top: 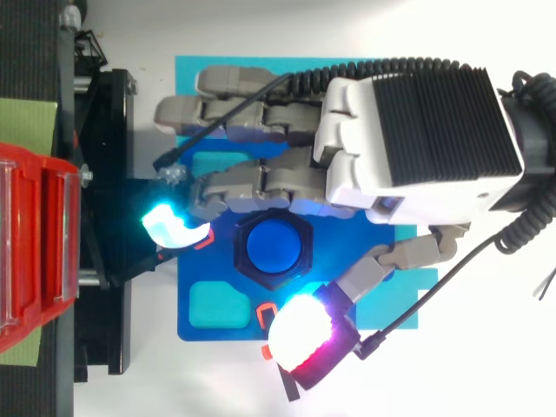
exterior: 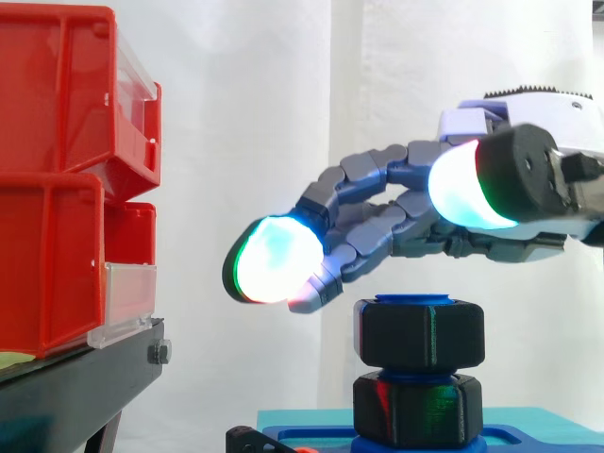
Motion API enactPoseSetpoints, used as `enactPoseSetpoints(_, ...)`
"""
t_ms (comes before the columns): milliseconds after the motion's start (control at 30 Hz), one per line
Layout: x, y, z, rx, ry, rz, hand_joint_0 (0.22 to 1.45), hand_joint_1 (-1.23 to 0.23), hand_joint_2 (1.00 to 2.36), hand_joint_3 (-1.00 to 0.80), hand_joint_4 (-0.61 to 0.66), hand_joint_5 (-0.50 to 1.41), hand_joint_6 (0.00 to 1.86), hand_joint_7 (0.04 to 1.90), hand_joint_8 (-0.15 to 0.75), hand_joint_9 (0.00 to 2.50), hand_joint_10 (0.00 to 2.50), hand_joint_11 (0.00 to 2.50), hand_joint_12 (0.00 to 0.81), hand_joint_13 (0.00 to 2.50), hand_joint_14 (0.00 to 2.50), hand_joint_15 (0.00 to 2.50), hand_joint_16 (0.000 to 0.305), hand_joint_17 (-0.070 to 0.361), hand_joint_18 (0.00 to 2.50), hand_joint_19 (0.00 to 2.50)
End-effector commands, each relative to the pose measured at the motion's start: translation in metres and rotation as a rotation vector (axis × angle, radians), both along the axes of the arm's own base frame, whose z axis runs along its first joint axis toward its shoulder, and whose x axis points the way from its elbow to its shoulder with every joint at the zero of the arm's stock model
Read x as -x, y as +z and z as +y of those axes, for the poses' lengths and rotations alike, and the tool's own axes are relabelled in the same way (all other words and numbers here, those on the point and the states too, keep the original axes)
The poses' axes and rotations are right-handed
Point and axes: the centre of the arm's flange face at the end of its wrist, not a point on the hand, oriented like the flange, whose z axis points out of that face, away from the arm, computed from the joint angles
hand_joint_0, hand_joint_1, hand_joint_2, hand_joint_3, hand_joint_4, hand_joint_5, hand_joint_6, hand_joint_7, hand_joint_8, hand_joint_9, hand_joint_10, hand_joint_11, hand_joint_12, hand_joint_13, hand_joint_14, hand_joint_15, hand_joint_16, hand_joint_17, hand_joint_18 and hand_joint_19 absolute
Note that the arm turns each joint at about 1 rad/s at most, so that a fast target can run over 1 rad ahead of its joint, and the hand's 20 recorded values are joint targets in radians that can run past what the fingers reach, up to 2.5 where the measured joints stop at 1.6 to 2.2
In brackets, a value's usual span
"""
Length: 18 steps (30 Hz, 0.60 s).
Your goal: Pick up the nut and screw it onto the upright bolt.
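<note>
My fingers [exterior: 370, 238] hang spread and empty; the nut [exterior: 420, 332] sits just below them, on the upright bolt [top: 274, 246].

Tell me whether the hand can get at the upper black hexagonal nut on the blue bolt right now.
Probably yes. The hand hovers just above the upper black hexagonal plastic nut on the blue upright bolt, fingers open, with nothing between them; from above, fingers and thumb lie either side.

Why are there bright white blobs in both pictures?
Side view: the hand's glowing fingertips wash out to white and throw red and green glints on the lower nut. Top view: the same glare spills onto the blue base.
</note>
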Motion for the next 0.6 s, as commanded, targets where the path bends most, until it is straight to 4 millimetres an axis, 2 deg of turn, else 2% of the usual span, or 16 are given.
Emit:
enactPoseSetpoints(0, 0.002, -0.0051, 0.0028, 0.001, 0.003, 0.011, 0.42, -0.39, 1.0, -0.5, 0.15, -0.15, 0.5, 0.65, 0.234, 0.45, 0.0, 0.0, 0.334, 0.06, 0.0, 0.0, 0.042, 0.094, 0.0, 0.0)
enactPoseSetpoints(367, 0.0053, -0.0091, 0.0039, 0.005, 0.008, 0.048, 0.42, -0.39, 1.0, -0.5, 0.17, -0.14, 0.5, 0.71, 0.24, 0.49, 0.0, 0.0, 0.326, 0.08, 0.0, 0.0, 0.041, 0.092, 0.0, 0.0)
enactPoseSetpoints(567, 0.0091, -0.0132, 0.0037, 0.008, 0.009, 0.087, 0.42, -0.4, 1.0, -0.5, 0.17, -0.14, 0.5, 0.8, 0.246, 0.49, 0.0, 0.0, 0.322, 0.09, 0.0, 0.0, 0.04, 0.089, 0.0, 0.0)
